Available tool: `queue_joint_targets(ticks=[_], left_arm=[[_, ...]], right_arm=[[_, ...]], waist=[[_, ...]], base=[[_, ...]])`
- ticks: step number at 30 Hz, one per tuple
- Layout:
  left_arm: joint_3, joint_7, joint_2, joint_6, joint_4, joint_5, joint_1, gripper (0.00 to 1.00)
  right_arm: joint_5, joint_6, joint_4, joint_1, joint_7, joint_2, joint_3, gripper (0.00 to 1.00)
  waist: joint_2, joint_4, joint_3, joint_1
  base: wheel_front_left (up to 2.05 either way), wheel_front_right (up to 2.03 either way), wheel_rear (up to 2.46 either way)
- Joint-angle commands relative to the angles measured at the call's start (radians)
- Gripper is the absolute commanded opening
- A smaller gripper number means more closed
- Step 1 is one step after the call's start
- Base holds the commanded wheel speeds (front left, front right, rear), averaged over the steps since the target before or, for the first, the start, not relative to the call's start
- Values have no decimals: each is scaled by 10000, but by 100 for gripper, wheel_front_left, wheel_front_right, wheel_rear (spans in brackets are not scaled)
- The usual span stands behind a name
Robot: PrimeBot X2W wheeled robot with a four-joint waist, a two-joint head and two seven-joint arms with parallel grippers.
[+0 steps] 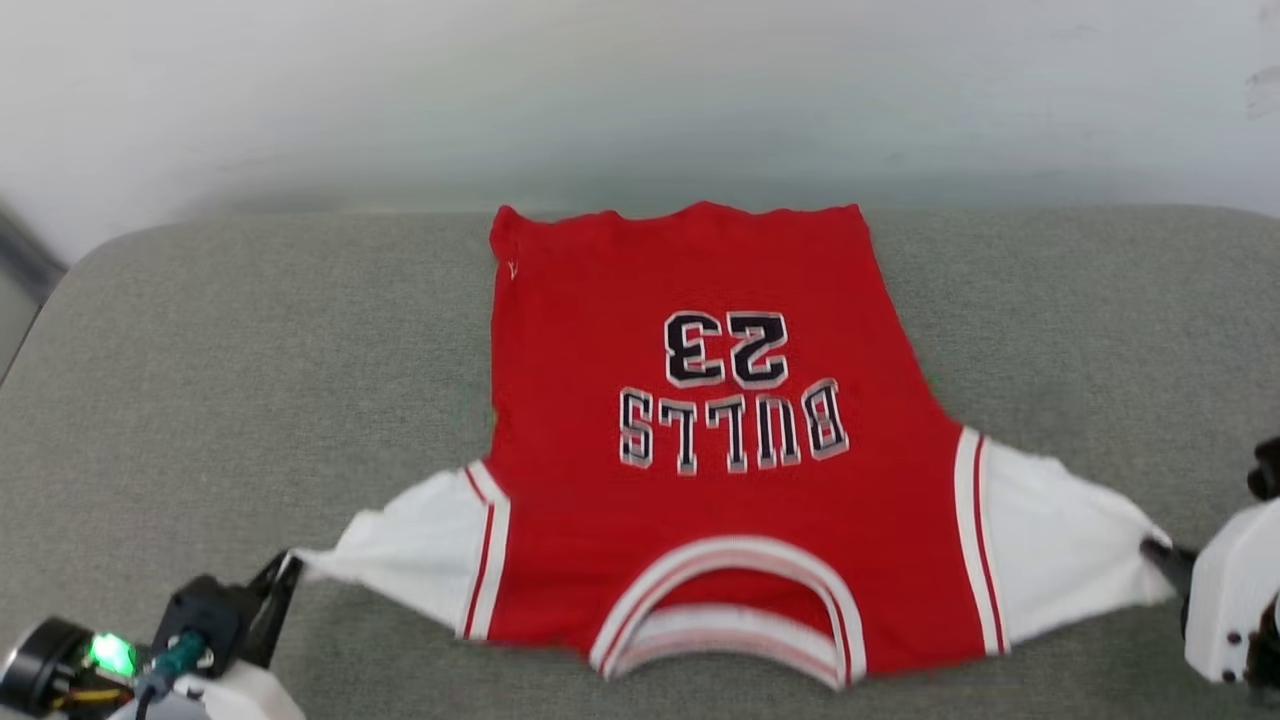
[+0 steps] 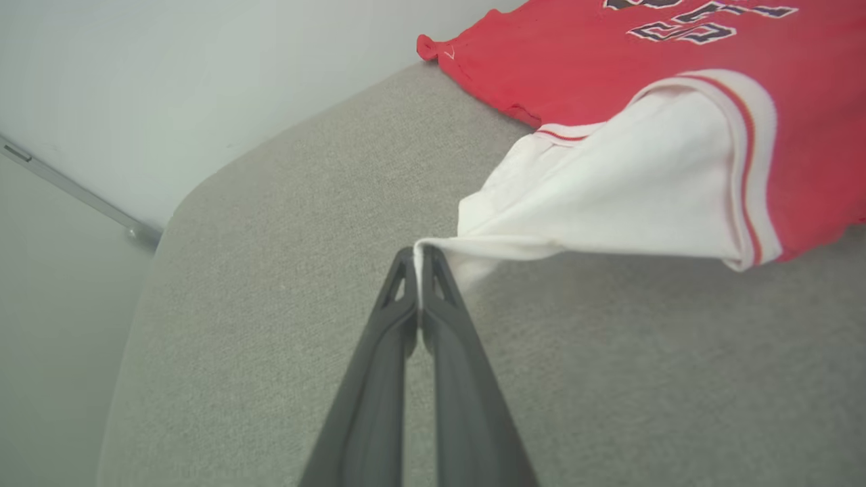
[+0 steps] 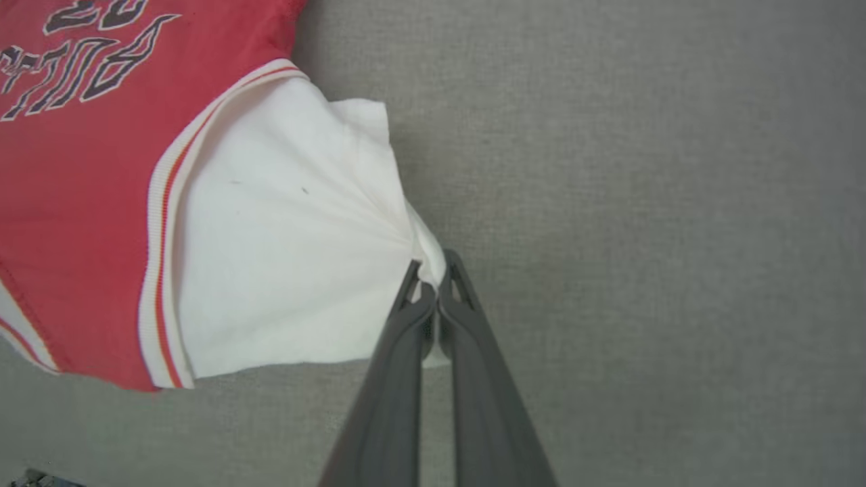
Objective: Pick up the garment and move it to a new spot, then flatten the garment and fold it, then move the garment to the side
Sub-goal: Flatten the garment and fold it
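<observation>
A grey padded surface (image 1: 200,330) runs up to a pale wall (image 1: 640,90), and the one garment (image 1: 715,500) lies on it front up, spread nearly flat. Its striped collar (image 1: 725,600) serves as the landmark. The collar is the part nearest the robot, the chest lettering (image 1: 730,400) lies beyond it, and the hem lies farthest beyond it, close to the wall. The garment's long axis therefore runs straight away from the robot.

There are two white sleeves, one on each side of the collar. The left sleeve (image 1: 410,560) is drawn to a point out to the collar's left, where the left gripper (image 1: 285,572) is clamped on its tip. The right sleeve (image 1: 1060,560) is drawn out to the collar's right, where the right gripper (image 1: 1152,548) is pinched on its edge. The two grippers count two in all, each with one sleeve.

The garment lies stretched between them, and each arm stands about equally far from the collar. The next move likely turns on this sleeve-to-sleeve line, which crosses the long axis.
</observation>
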Motion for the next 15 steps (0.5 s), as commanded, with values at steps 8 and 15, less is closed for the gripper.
queue_joint_targets(ticks=[8,15], left_arm=[[46,179,108,472,-441,-452,1687,0],[-287,321,-19,310,-381,-586,2062,0]], right_arm=[[-211,-10,-736,1644,1733,18,-427,0],[-444,-10,-1105,2098,2321,178,-676,0]], waist=[[0,-237,19,3],[0,-196,163,3]], base=[[0,0,0],[0,0,0]])
